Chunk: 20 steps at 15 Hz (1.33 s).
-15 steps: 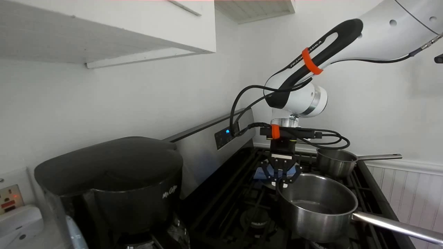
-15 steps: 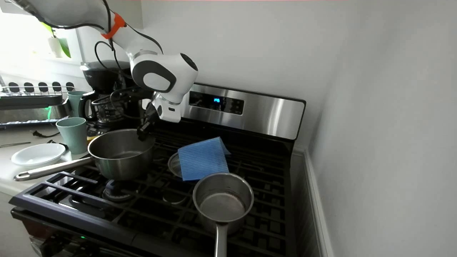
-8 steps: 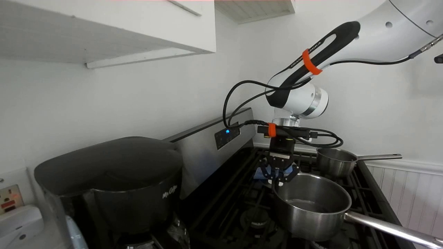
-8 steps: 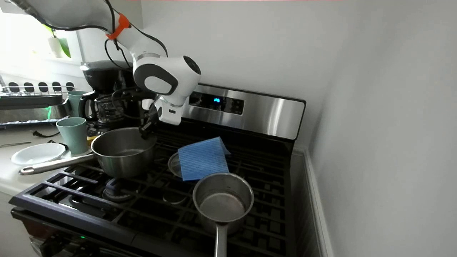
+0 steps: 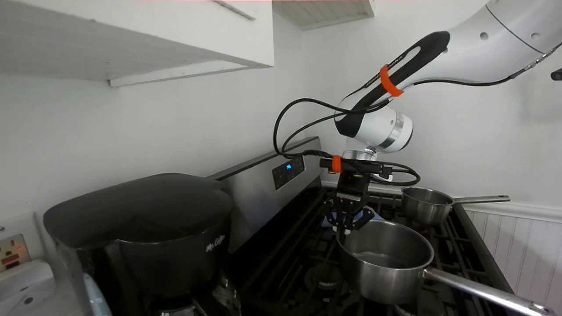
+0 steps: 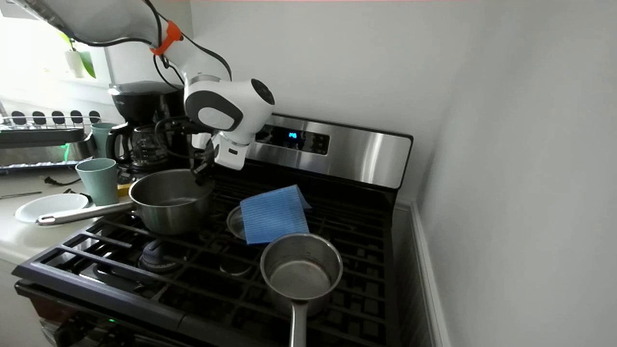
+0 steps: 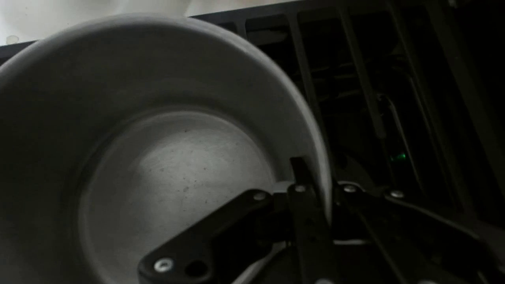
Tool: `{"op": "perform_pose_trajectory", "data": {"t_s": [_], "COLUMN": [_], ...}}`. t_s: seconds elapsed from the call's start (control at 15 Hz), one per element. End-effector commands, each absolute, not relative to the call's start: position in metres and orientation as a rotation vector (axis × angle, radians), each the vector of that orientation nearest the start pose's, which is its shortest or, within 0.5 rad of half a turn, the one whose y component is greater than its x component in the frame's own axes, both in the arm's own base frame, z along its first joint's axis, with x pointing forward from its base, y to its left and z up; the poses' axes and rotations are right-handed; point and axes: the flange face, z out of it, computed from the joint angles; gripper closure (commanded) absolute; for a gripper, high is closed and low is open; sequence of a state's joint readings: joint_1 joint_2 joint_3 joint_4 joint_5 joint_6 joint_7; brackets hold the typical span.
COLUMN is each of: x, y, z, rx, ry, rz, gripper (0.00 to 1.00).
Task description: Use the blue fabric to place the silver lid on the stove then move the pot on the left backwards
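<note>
In an exterior view: tool (image 5: 341, 231), pinching wall of large steel pot (image 5: 386, 281) at rim; pot upright, handle pointing away from tool. Small saucepan (image 5: 425, 208) beyond pot. Black coffee maker (image 5: 140, 210), foreground.

In an exterior view: large steel pot at left of stove (image 6: 106, 284); contact of base cannot be told. Blue cloth (image 6: 274, 217) over silver lid (image 6: 234, 224), lid partly hidden, between pot and small saucepan. White bowl (image 6: 50, 207), green cup (image 6: 99, 183) on worktop (image 6: 17, 238).

In wrist view: tool straddling pot wall, one half inside, one outside.

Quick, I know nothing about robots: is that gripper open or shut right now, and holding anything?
Gripper: closed, holding the larger pot by its rim.
</note>
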State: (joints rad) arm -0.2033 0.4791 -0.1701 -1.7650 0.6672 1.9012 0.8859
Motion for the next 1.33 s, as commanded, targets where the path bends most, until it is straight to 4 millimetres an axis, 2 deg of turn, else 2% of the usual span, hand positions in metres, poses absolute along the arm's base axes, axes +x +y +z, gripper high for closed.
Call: {"op": "perform_pose_trajectory", "data": {"t_s": [0.0, 0.67, 1.27], "x": [0.622, 0.649, 0.668], "y": [-0.181, -0.162, -0.170], "z": [0.285, 0.288, 0.298], "rx": [-1.752, -1.841, -1.887], "ry": [1.959, 1.894, 1.877], "rz": [0.583, 0.537, 0.469], "gripper": [0.98, 0.98, 0.98]}}
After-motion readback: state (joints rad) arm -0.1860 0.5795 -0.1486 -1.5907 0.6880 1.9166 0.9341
